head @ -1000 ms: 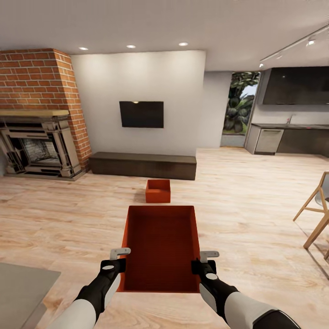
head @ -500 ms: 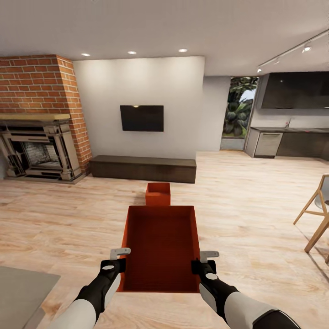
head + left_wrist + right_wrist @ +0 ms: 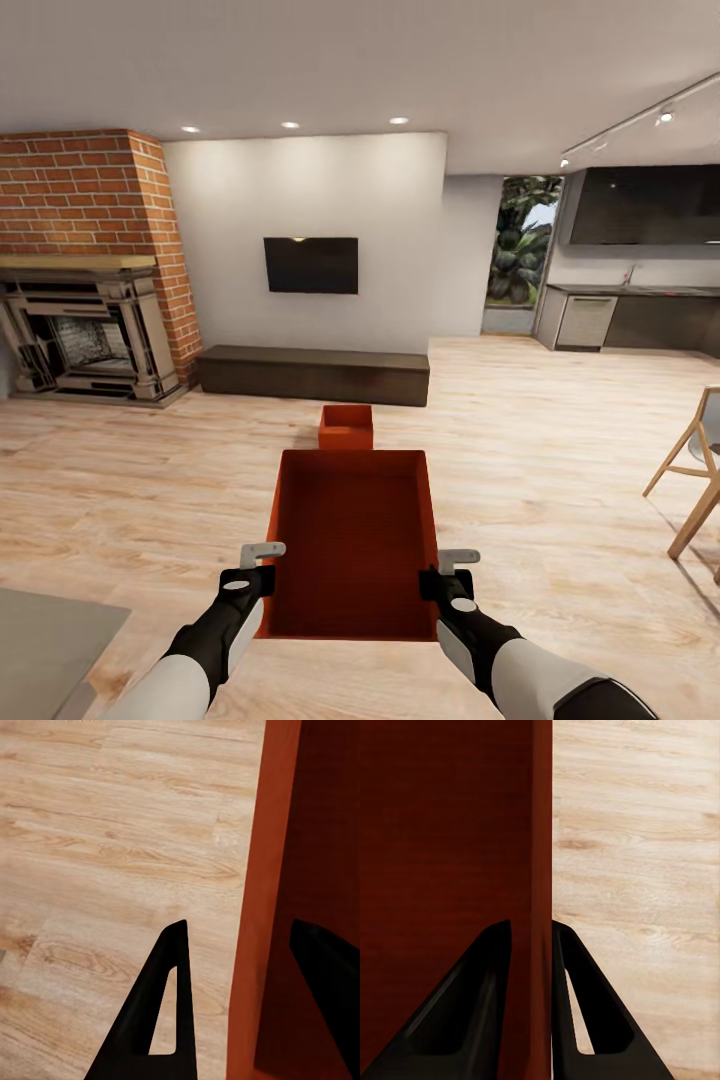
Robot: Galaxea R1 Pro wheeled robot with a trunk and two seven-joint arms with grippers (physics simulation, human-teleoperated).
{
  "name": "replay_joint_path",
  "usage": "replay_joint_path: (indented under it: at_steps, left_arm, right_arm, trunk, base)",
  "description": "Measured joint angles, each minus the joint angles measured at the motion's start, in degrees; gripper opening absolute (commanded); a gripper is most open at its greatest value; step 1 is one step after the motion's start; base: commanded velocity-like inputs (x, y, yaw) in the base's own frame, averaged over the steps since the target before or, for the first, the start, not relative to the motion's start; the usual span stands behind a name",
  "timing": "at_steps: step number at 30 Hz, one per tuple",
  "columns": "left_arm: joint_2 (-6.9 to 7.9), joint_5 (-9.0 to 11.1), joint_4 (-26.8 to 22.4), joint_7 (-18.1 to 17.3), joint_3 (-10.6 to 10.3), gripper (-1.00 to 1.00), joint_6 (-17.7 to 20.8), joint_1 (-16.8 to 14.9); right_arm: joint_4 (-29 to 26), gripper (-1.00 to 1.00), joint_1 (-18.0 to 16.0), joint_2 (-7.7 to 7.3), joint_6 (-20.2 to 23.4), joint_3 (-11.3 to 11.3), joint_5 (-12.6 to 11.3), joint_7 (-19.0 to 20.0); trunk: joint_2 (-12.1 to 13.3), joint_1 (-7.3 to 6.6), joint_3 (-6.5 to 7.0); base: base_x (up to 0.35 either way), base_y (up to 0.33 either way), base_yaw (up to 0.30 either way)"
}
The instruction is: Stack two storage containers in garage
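I'm carrying one storage container (image 3: 352,545) between both grippers, open side up and level, out in front of me. My right gripper (image 3: 531,937) is around its right side wall, one finger inside, one outside, only the outer one looking to touch. My left gripper (image 3: 240,945) straddles the left wall (image 3: 259,915); the fingers look spread wider than the wall, with a gap on the outer side, so that side looks loose. Holding both long walls keeps the bin from tipping while I drive.

The second container (image 3: 346,423) sits on the wood floor (image 3: 560,450) just ahead of the held bin, in front of the low bench (image 3: 313,367). I'm in the living room, garage not in sight.

Obstacles: a grey slab (image 3: 45,640) by my left arm and a wooden chair (image 3: 695,470) well off to my right. The fireplace (image 3: 85,320) is far off to the left.
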Motion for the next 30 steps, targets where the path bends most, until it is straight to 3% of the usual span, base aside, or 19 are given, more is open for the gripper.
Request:
replay_joint_path:
  at_steps: [30]
  left_arm:
    - [0.01,0.2,1.0,0.0,0.0,-1.00,-0.1,0.0]
  right_arm:
    - [0.6,-1.00,0.0,0.15,0.3,0.5,-0.3,-0.1]
  trunk:
    - [0.0,0.00,0.03]
  base:
    - [0.000,0.000,0.000]
